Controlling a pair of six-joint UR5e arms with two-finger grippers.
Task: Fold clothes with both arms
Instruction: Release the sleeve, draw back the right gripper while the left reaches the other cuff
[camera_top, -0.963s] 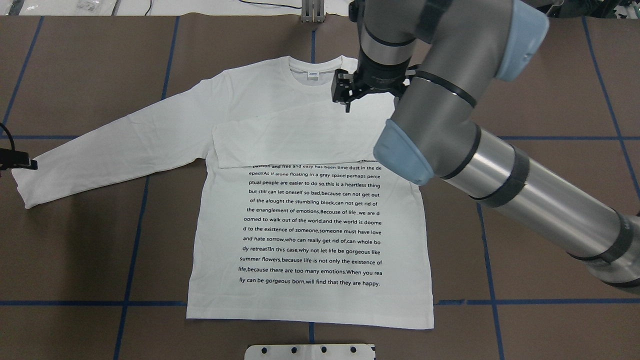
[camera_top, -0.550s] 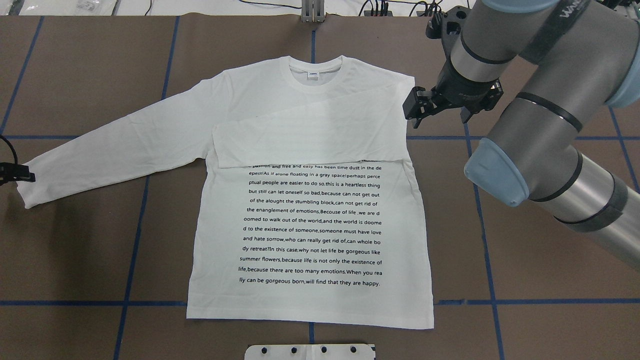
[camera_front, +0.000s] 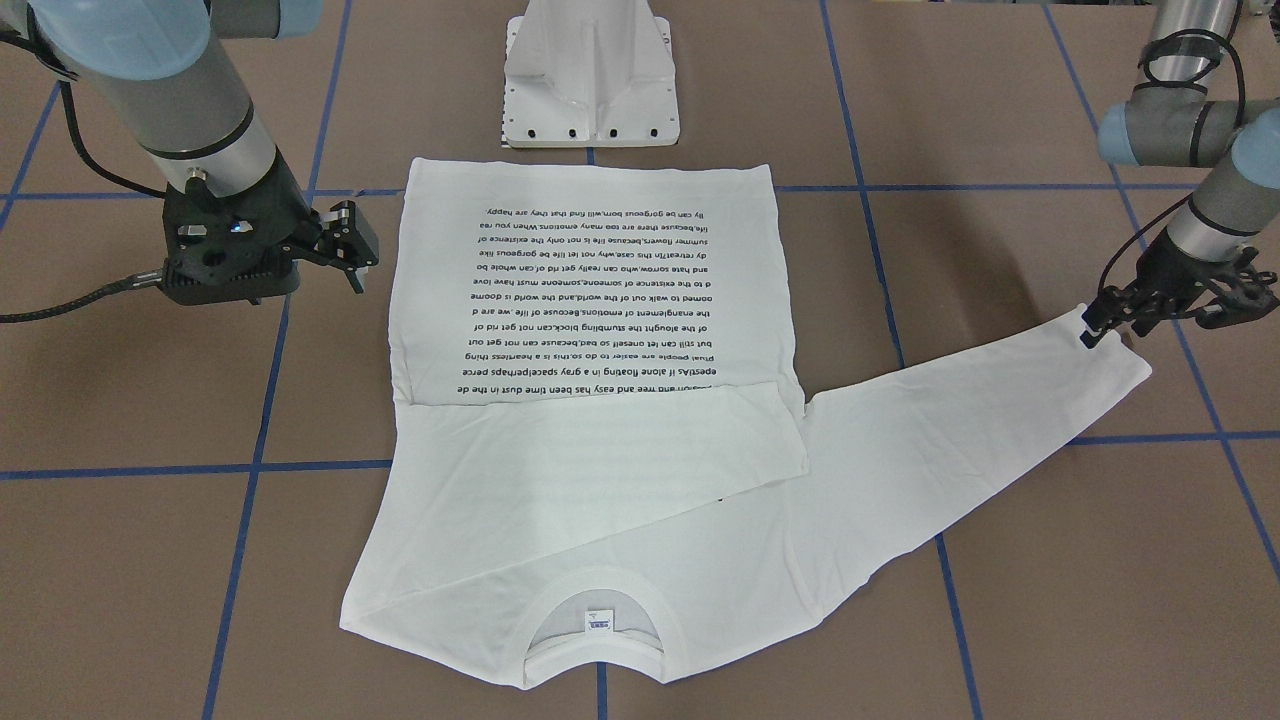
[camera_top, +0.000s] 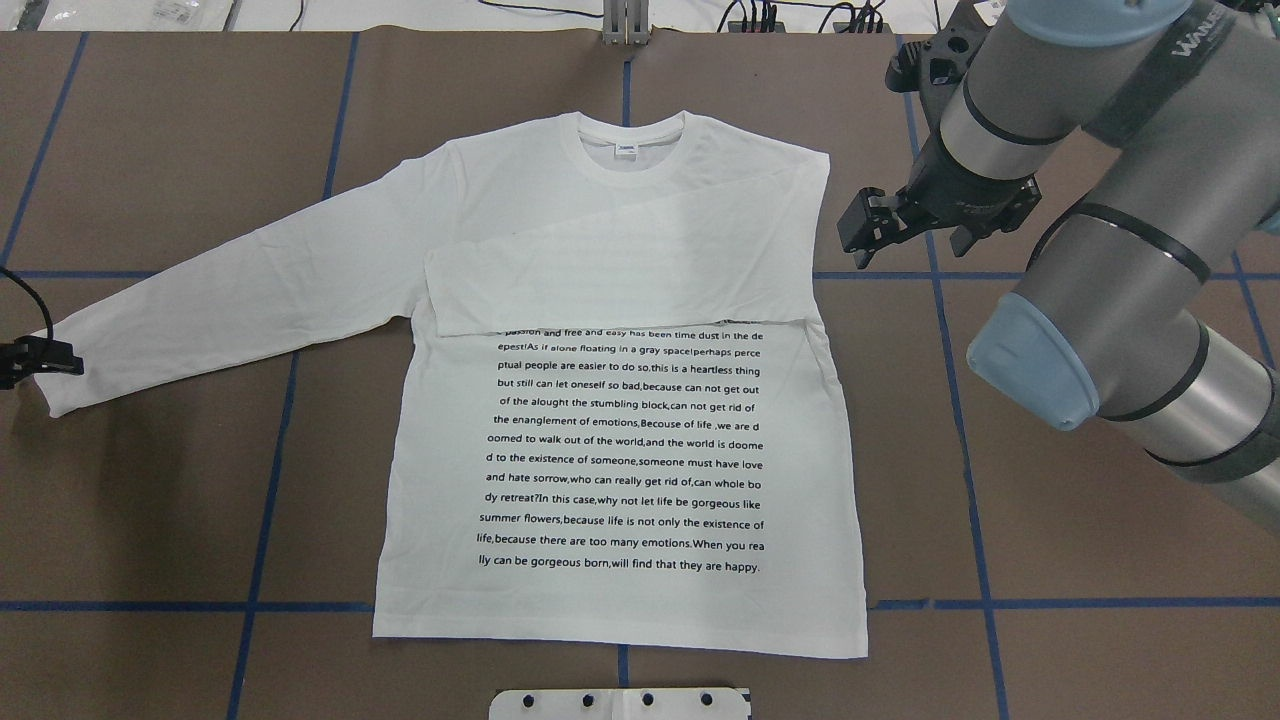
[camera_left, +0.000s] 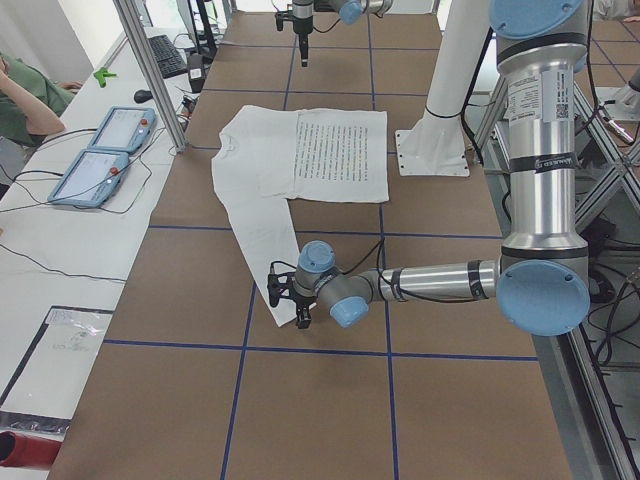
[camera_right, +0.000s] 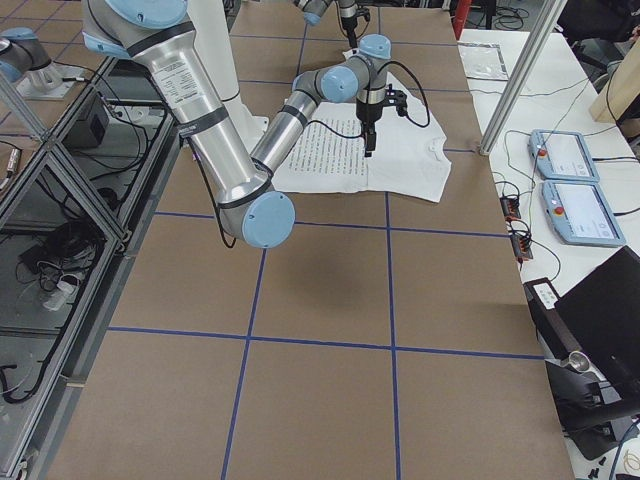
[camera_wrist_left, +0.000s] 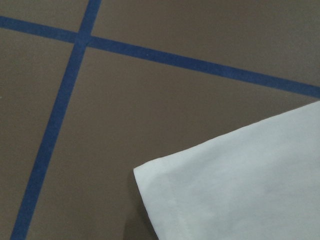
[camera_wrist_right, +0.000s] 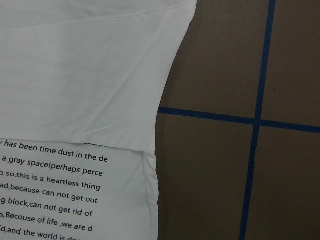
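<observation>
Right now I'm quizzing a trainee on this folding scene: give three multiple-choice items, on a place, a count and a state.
1. The right gripper is: A over the collar; B over bare table beside the T-shirt; C on the hem.
2. Sleeves folded across the chest: A none; B one; C two.
3. The outstretched sleeve is: A flat on the table; B lifted; C rolled up.
B: bare table shows beneath it. B: only one folded sleeve crosses the chest. A: it lies flat along its length.
</observation>
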